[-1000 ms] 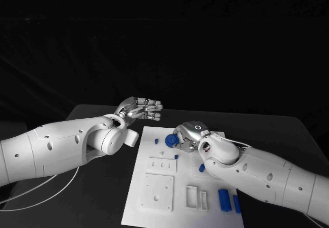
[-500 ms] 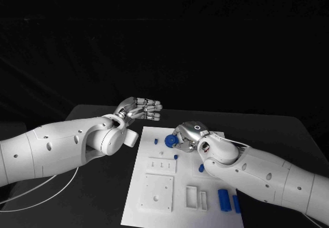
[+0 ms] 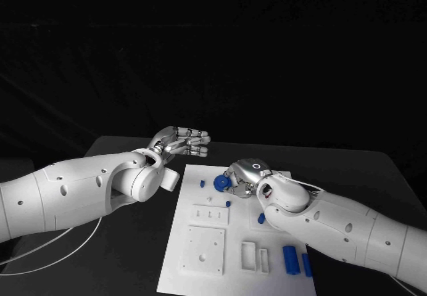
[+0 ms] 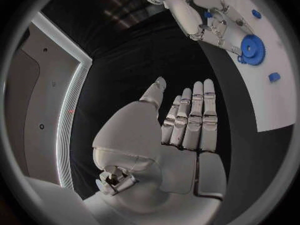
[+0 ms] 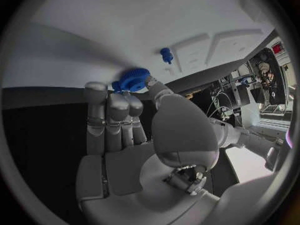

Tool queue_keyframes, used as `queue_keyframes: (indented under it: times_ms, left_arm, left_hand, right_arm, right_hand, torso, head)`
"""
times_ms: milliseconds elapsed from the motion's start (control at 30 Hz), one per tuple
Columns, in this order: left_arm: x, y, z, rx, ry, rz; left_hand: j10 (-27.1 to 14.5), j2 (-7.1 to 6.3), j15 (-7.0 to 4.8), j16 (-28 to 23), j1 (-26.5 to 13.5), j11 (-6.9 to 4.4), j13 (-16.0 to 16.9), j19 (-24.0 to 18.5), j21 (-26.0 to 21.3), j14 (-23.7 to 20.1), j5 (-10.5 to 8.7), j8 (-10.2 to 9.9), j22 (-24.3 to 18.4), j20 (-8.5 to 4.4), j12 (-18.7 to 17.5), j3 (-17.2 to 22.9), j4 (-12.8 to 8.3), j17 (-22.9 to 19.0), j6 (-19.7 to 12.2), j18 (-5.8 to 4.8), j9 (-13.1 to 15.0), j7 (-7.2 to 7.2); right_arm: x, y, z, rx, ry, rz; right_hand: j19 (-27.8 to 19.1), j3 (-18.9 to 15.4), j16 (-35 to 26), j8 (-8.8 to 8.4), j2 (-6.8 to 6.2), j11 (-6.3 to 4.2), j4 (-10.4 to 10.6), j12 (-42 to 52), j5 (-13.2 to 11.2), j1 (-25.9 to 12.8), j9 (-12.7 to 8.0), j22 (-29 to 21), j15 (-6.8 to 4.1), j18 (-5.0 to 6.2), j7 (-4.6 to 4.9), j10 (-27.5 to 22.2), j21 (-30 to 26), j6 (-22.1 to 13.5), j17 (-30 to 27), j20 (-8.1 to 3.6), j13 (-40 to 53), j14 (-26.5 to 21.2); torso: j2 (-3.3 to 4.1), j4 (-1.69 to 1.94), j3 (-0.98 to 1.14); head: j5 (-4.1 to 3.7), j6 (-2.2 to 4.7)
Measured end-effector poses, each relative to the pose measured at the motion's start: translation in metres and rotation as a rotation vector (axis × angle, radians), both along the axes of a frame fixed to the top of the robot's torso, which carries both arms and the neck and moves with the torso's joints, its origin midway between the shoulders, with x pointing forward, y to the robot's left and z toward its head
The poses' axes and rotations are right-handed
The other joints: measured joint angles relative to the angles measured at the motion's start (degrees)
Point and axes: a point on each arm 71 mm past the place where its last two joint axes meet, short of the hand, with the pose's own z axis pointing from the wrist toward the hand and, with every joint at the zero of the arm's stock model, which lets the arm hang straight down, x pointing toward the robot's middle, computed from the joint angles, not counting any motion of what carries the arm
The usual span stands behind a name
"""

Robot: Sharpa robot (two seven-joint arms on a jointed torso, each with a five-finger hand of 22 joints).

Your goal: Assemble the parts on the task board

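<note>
The white task board [image 3: 200,246] lies in the middle of the black table. My right hand [image 3: 244,176] is over the board's far end and pinches a blue gear [image 3: 221,182] between thumb and fingers, low over the board. The same gear [image 5: 131,79] sits at the fingertips in the right wrist view, and the gear [image 4: 252,49] also appears under the right hand [image 4: 209,15] in the left wrist view. My left hand [image 3: 183,141] hovers off the board's far left corner, with straight fingers [image 4: 195,117] holding nothing.
A small blue piece [image 3: 202,183] lies left of the gear, another [image 3: 229,203] and a third [image 3: 261,217] nearer me. Two blue cylinders [image 3: 289,258] lie at the board's near right corner. A blue peg [image 5: 165,54] stands beside recessed slots. White cable [image 3: 53,243] trails at left.
</note>
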Motion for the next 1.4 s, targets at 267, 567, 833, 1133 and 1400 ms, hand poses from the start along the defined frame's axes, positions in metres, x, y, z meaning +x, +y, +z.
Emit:
queue_keyframes:
  times_ms: [267,567,833,1133,1400]
  left_arm:
    - [0.0,-0.001,0.0,0.0,0.001,-0.002]
    - [-0.001,0.0,0.0,0.0,0.001,-0.002]
    - [-0.001,0.004,-0.001,0.001,0.003,0.005]
    - [-0.001,0.007,-0.001,0.003,0.004,0.01]
    - [0.002,0.014,-0.001,0.007,0.003,0.028]
  left_hand:
    - [0.0,0.0,0.0,0.0,0.0,0.0,0.0,0.0,0.0,0.0,0.0,0.0,0.0,0.0,0.0,0.0,0.0,0.0,-0.42,0.0,0.0,0.01]
    - [0.0,0.0,0.0,0.0,0.0,0.0,0.0,0.0,0.0,0.0,0.0,0.0,0.0,0.0,0.0,0.0,0.0,0.0,-0.42,0.0,-0.05,0.01]
    - [0.0,0.0,0.0,0.0,0.0,0.0,0.0,0.0,0.0,0.0,0.0,0.0,0.0,0.0,0.0,0.0,0.0,0.0,-0.42,0.0,-0.05,0.01]
    - [0.0,0.0,0.0,0.0,0.0,0.0,0.0,0.0,0.0,0.0,0.17,0.0,0.0,0.0,0.0,0.11,-0.1,0.0,-0.51,0.0,-0.05,0.1]
    - [0.0,0.0,0.0,0.0,0.0,0.0,0.0,0.0,0.23,0.0,0.22,0.0,0.0,0.0,0.0,0.22,-0.22,0.0,-0.62,0.0,-0.05,0.21]
  right_arm:
    - [0.004,-0.002,-0.004,-0.012,0.054,-0.009]
    - [0.004,-0.003,-0.007,-0.014,0.096,-0.007]
    - [0.002,-0.01,-0.007,-0.006,0.105,-0.008]
    - [0.0,-0.022,0.001,0.074,0.058,-0.012]
    - [0.003,-0.044,0.029,0.244,-0.015,-0.007]
  right_hand:
    - [0.0,0.32,0.0,0.0,1.12,-0.2,0.66,0.01,0.47,-2.92,-0.1,0.0,0.0,0.0,0.09,-0.2,0.0,-4.13,-0.07,0.0,0.08,0.0]
    - [0.0,6.52,-0.17,0.11,1.1,-0.41,-2.55,-0.36,5.88,-7.12,-0.44,0.0,0.0,0.0,0.57,-0.41,0.0,-9.08,0.09,0.0,0.3,0.0]
    - [0.0,6.51,-0.17,0.06,1.1,-0.41,-2.55,-0.36,5.88,-7.12,-0.27,0.0,0.0,0.0,0.69,-0.41,0.0,-7.37,0.17,0.0,0.3,0.0]
    - [0.0,7.12,-0.16,0.06,0.47,-0.27,-2.41,-0.36,6.55,-6.49,-0.26,0.0,0.0,0.0,0.95,-0.27,0.0,-4.74,0.4,0.0,0.53,0.0]
    - [0.0,2.72,-0.66,0.06,0.96,0.02,-2.63,-0.36,7.55,-4.8,-0.21,0.0,0.0,0.0,1.16,-0.4,-0.79,-4.12,-0.27,0.0,-0.02,0.0]
  torso:
    - [-0.02,0.03,-0.03]
    - [0.0,-0.01,0.01]
    - [0.04,-0.08,0.07]
    - [0.01,-0.2,0.1]
    - [-0.16,-0.68,0.39]
  head:
    - [-0.07,0.05]
    - [-0.05,0.07]
    - [-0.2,0.05]
    - [-0.64,0.38]
    - [-0.98,0.94]
